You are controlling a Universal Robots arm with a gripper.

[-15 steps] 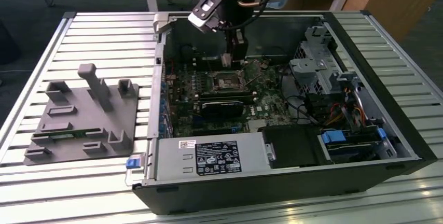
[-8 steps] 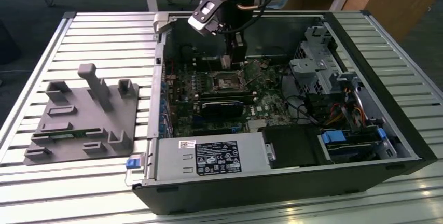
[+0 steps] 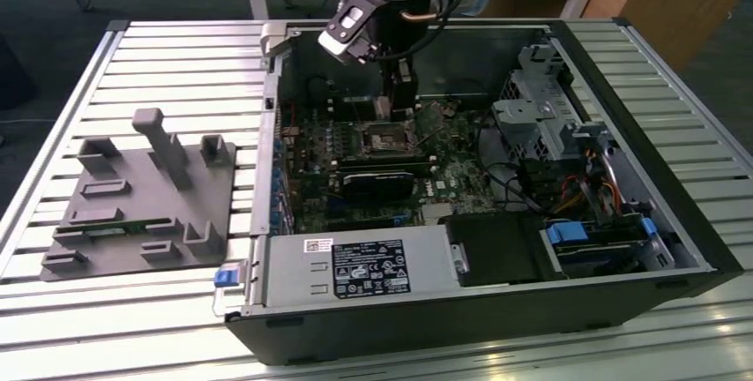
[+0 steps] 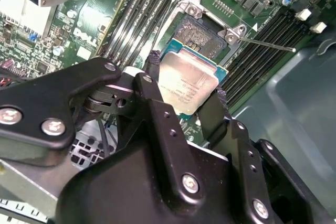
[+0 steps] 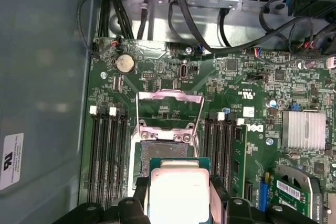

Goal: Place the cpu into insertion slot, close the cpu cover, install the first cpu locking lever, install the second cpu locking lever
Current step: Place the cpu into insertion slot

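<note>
Our tool (image 4: 187, 77) grips the chip (image 4: 192, 85) by two edges, near the open socket (image 4: 202, 35). We should keep it level and square to the socket, lowering gently.

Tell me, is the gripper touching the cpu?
Touching. In the second wrist view the gripper's black fingers press against two opposite edges of the cpu, with no gap visible.

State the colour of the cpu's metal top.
The cpu top is dull silver-grey with a green edge, clearest in the second wrist view.
</note>
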